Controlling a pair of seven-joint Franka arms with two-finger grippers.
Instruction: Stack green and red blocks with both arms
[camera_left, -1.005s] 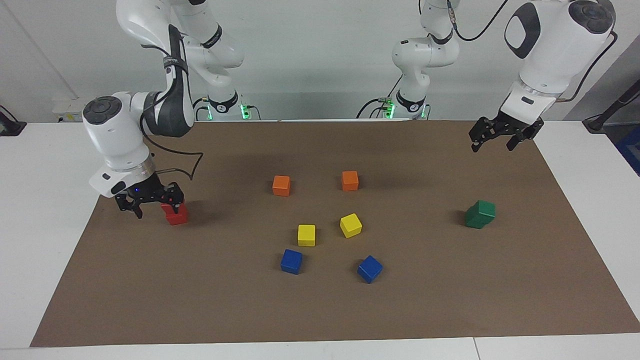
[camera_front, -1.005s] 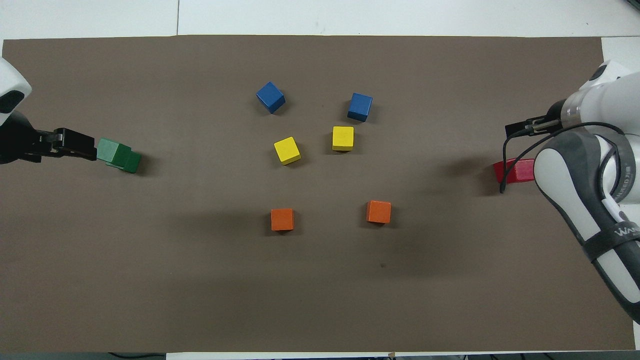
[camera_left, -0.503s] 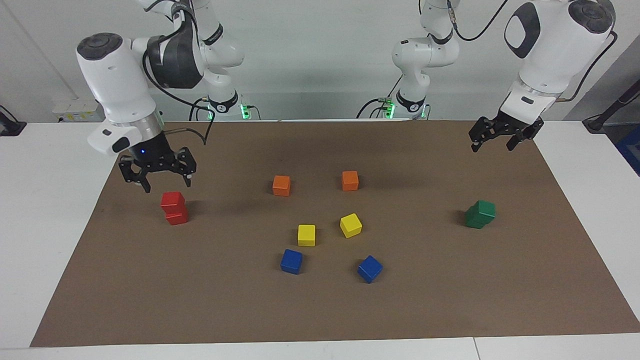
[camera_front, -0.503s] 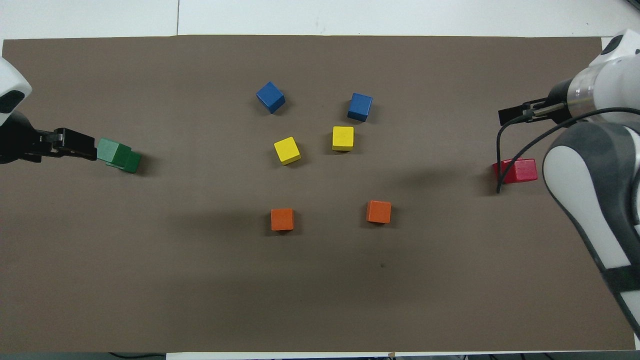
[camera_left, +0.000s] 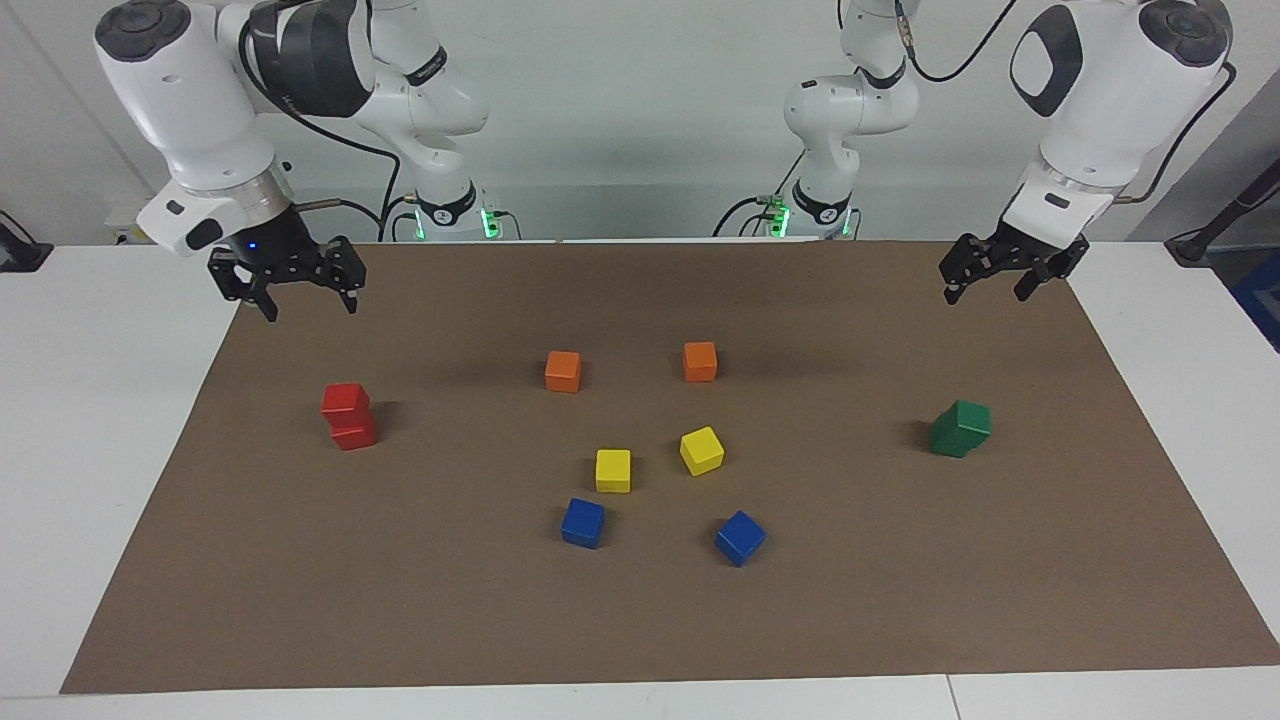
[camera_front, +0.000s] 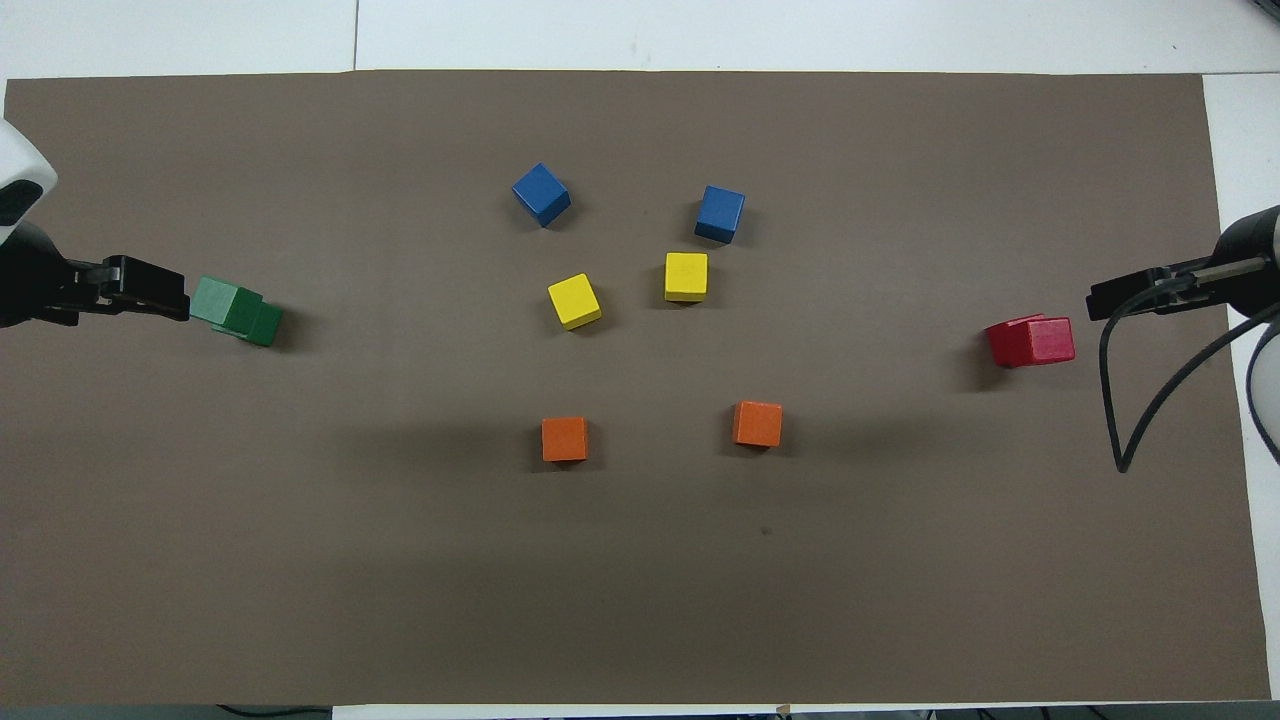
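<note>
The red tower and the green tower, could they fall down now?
Maybe. The top block of the green stack sits turned and shifted off the one beneath, so a table bump could tip it. The red stack is slightly offset too. Both the left gripper and right gripper hang open, up in the air, touching neither.

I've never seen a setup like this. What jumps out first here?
Two little towers: a red stack at the right arm's end of the brown mat, and a green stack at the left arm's end. Loose orange, yellow and blue cubes sit between them. Both grippers, right and left, hang raised and open, holding nothing.
</note>
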